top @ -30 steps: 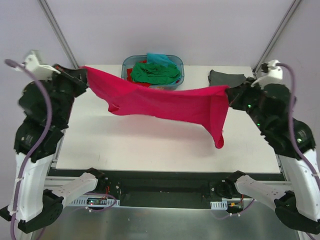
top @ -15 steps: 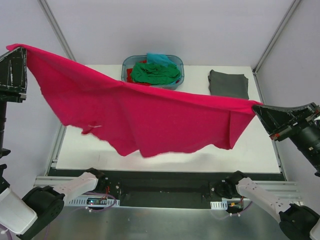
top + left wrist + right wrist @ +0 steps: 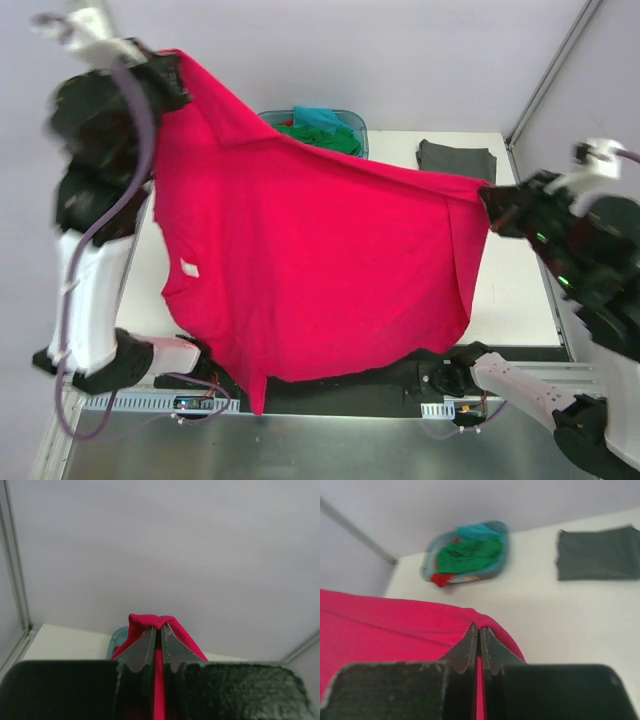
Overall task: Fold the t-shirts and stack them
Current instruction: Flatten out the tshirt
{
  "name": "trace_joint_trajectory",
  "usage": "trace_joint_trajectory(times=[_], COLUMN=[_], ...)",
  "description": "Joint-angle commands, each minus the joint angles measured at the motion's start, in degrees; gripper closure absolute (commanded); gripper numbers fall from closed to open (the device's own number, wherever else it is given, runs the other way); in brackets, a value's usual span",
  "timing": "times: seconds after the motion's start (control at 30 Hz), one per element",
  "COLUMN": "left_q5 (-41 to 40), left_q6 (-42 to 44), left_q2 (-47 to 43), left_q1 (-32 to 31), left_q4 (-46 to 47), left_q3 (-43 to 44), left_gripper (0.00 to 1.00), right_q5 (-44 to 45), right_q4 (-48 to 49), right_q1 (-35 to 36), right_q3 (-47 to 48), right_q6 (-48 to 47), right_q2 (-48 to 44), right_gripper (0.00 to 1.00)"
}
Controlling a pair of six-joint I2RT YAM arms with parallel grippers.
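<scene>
The large crimson-pink t-shirt (image 3: 310, 270) hangs spread in the air between both arms, its small white tag (image 3: 189, 267) at the left, its lower edge past the table's near edge. My left gripper (image 3: 172, 62) is raised high at the far left, shut on one top corner (image 3: 152, 622). My right gripper (image 3: 484, 192) is lower at the right, shut on the other corner (image 3: 485, 622). A folded dark grey t-shirt (image 3: 457, 161) lies at the table's back right (image 3: 597, 554). Green (image 3: 467, 555), teal (image 3: 475, 530) and red (image 3: 440, 579) t-shirts fill the basket.
The blue-green plastic basket (image 3: 360, 128) stands at the back middle of the white table (image 3: 515, 280), mostly behind the held shirt. Frame posts rise at the back left and back right corners (image 3: 550, 70). The arm bases sit at the near edge.
My left gripper has swung up and inward with its corner; my right gripper has moved a little inward. The shirt now hangs steeply and lower, covering most of the table.
</scene>
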Motion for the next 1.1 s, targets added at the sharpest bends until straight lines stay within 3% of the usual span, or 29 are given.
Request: trace_joint_trajectory(times=[0.0,0.13,0.17,0.23,0.3,0.4,0.63,0.97,1.07], left_q5=[-1.7,9.7,11.1,15.3,19.0,20.2,17.2,18.1,18.5], left_q6=[-3.3,-8.8,-9.4,-10.5,-13.1,-15.3,-16.0,-16.8,-17.5], left_q2=[11.4,26.4,30.0,36.9,40.8,44.4,45.5,43.6,43.7], left_q1=[6.9,12.7,12.9,12.9,12.9,12.9,12.9,13.4,13.6], left_q4=[2.4,2.7,2.7,2.6,2.6,2.8,3.1,3.4,3.5], left_q3=[-9.5,-15.2,-15.1,-15.2,-16.9,-19.0,-23.7,-26.5,-26.9], left_gripper=[1.00,1.00,1.00,1.00,1.00,1.00,1.00,1.00,1.00], right_q5=[13.1,-1.3,-5.7,-12.1,-13.3,-10.5,-13.4,-10.2,-7.5], right_q4=[1.5,13.8,17.8,23.2,21.4,20.2,25.7,20.4,15.6], right_q1=[-4.6,-17.2,-19.3,-22.6,-23.7,-22.7,-19.0,-14.5,-14.6], right_q3=[-8.6,-22.2,-24.4,-25.5,-22.2,-20.3,-23.7,-9.2,-4.3], right_q6=[-1.1,2.3,2.1,1.4,-1.4,-5.6,-17.1,-30.0,-31.5], right_q2=[12.1,22.1,25.4,34.0,42.6,47.4,49.6,66.1,70.5], right_gripper=[1.00,0.98,0.93,0.66,0.38,0.29,0.26,0.29,0.34])
